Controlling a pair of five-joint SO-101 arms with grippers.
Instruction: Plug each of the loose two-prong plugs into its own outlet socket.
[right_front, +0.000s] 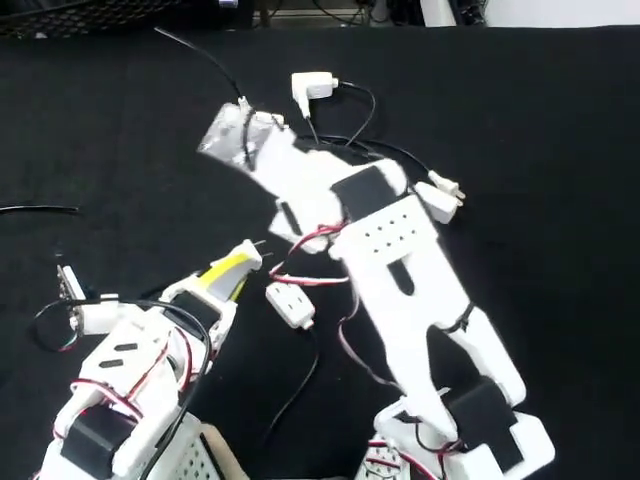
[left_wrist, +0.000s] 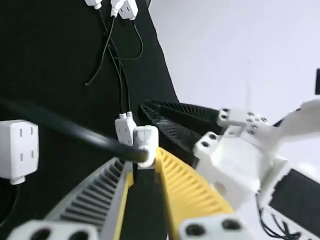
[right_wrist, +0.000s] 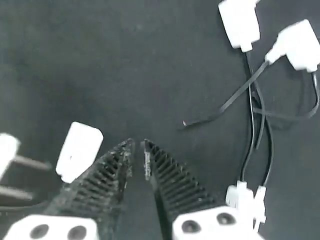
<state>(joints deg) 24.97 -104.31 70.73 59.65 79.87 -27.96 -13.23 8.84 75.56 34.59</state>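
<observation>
My left gripper (right_front: 243, 264), with yellow-lined fingers (left_wrist: 185, 185), is shut on a white two-prong plug (left_wrist: 145, 141) whose black cable runs off to the side. Its prongs (right_front: 260, 244) point away from the arm. A white outlet socket (right_front: 290, 303) lies on the black table just beside that gripper and shows its slots (left_wrist: 18, 149). My right gripper (right_wrist: 138, 146) hovers over the table (right_front: 232, 140), its black fingers almost together with nothing between them. A white block (right_wrist: 79, 150) lies beside one finger. A second loose plug (right_front: 441, 195) lies by the right arm.
Another white plug (right_front: 314, 85) with a looping black cable lies at the back of the table. More white plugs (right_wrist: 240, 22) and tangled cables (right_wrist: 255, 115) lie beyond the right gripper. The right arm's white body (right_front: 400, 270) crosses the middle of the table.
</observation>
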